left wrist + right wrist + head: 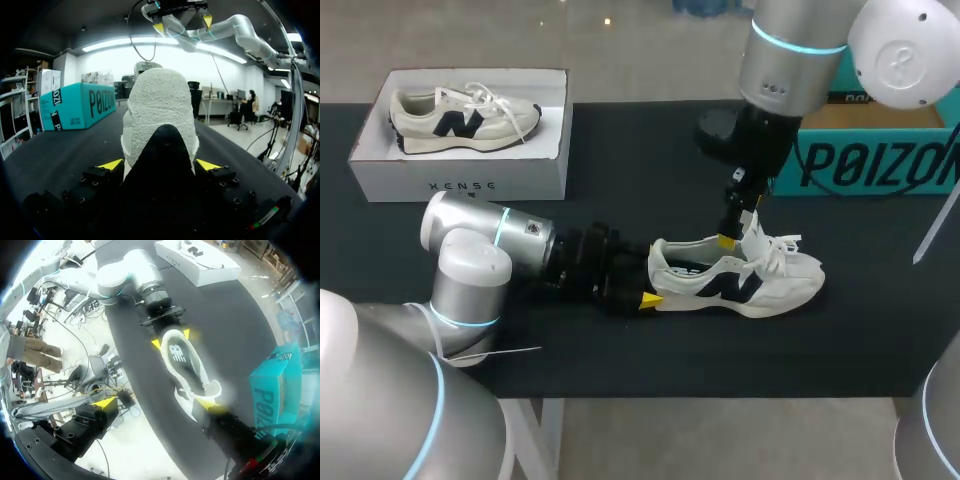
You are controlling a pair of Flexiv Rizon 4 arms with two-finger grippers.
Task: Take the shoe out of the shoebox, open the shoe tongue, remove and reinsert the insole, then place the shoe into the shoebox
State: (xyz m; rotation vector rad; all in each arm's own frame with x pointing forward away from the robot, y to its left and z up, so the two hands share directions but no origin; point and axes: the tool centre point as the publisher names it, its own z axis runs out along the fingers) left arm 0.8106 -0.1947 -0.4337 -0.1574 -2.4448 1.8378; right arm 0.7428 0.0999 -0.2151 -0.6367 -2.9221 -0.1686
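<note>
Farthest left, near the back of the black desk [620, 140], the white shoebox [460, 182] stands open with a second shoe [460, 118] lying on its side inside. Ahead of it, the left arm [485, 245] comes in from the near left corner and lies low, its forearm almost level over the desk. The left claw [646, 290] meets the heel of the shoe [755, 285], which stands on its sole mid-desk, toe to the right. Only the left wrist view shows the grip plainly: both yellow fingertips [111, 164] press on the heel's two sides, pinching it. The right wrist view alone looks down into the shoe's mouth, onto the insole [177, 352] lying inside. The right arm [790, 60] drops steeply from the far right, and the right claw [159, 405] hangs over the tongue [752, 232], fingers spread wide, one beside the tongue. A teal box [880, 160] stands at the right rear.
</note>
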